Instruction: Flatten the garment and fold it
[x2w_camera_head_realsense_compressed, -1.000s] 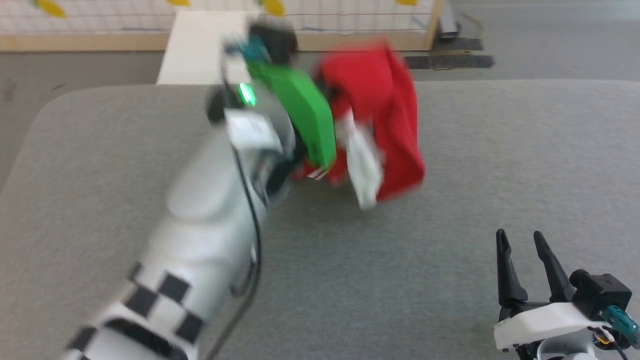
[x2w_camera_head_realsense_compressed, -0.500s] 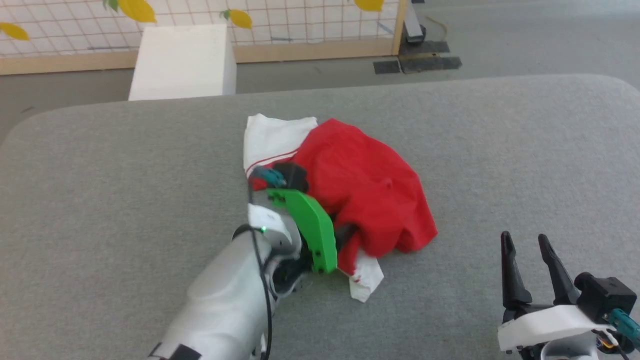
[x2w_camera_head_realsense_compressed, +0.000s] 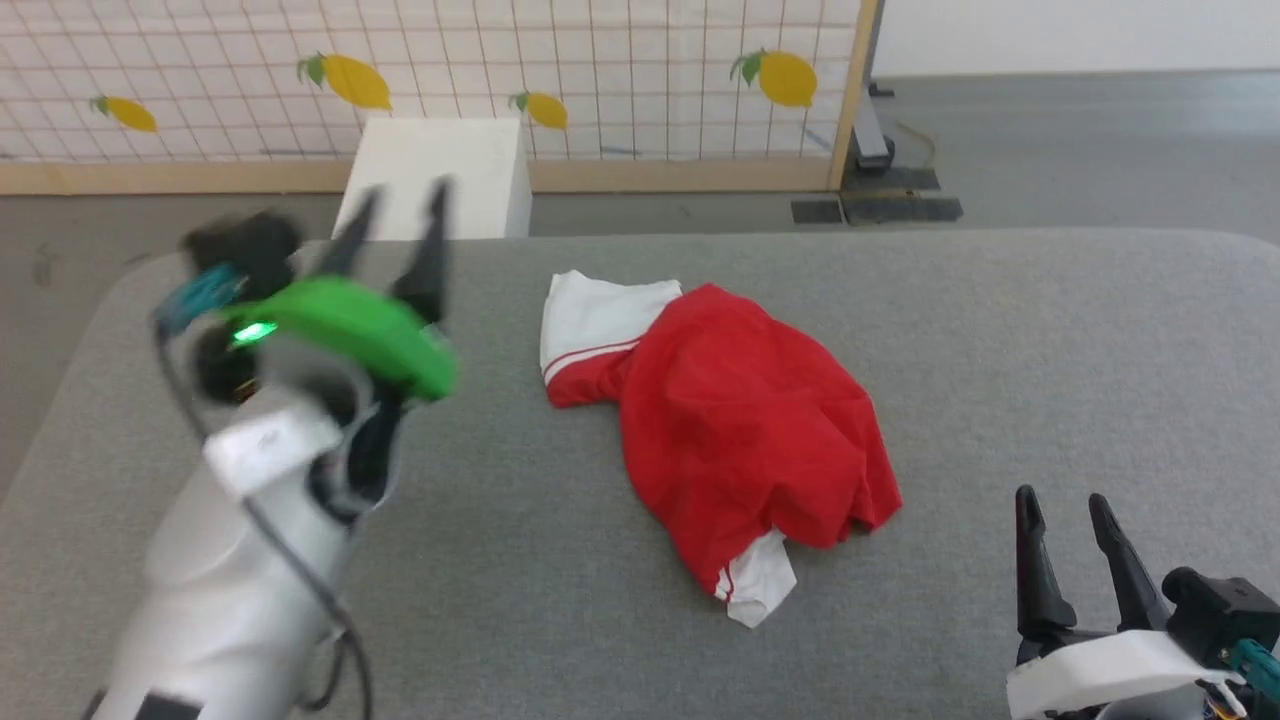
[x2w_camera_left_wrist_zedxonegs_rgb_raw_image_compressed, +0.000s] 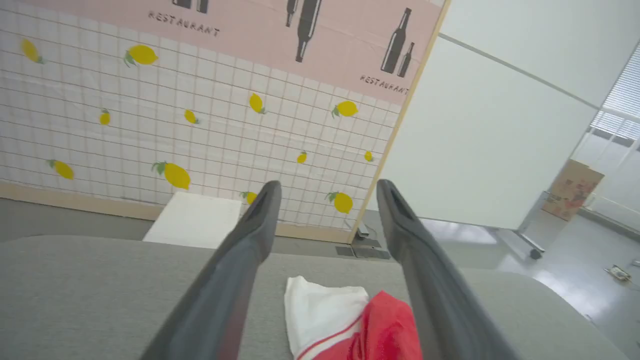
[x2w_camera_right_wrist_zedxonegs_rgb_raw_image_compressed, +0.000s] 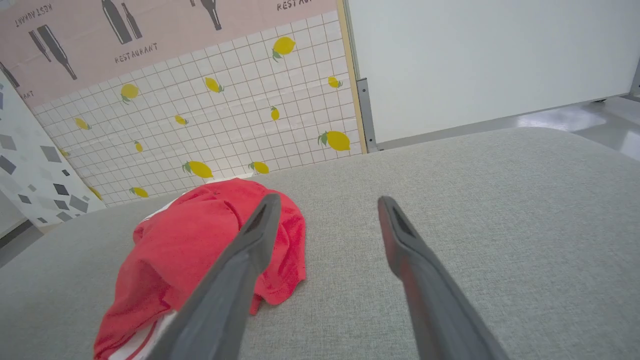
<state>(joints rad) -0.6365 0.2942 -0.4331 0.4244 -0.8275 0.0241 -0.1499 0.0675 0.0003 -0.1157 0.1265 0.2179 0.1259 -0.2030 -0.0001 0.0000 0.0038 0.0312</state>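
Note:
The garment (x2w_camera_head_realsense_compressed: 745, 430) is a red shirt with white sleeves, lying crumpled in the middle of the grey table (x2w_camera_head_realsense_compressed: 1050, 350); its chest print is hidden. One white sleeve points to the far left, the other pokes out at the near edge. My left gripper (x2w_camera_head_realsense_compressed: 398, 198) is raised to the left of the garment, open and empty, apart from the cloth. In the left wrist view the garment (x2w_camera_left_wrist_zedxonegs_rgb_raw_image_compressed: 350, 325) lies low between my fingers (x2w_camera_left_wrist_zedxonegs_rgb_raw_image_compressed: 250, 235). My right gripper (x2w_camera_head_realsense_compressed: 1065, 505) rests open at the near right, just right of the garment (x2w_camera_right_wrist_zedxonegs_rgb_raw_image_compressed: 200, 250).
A white box (x2w_camera_head_realsense_compressed: 435, 175) stands on the floor beyond the table's far edge. Behind it runs a tiled partition with lemon prints (x2w_camera_head_realsense_compressed: 600, 70). Bare grey table surface lies left and right of the garment.
My left gripper opened, let go of the garment and rose away to the left. The garment dropped onto the table in a crumpled heap. The head camera also shifted.

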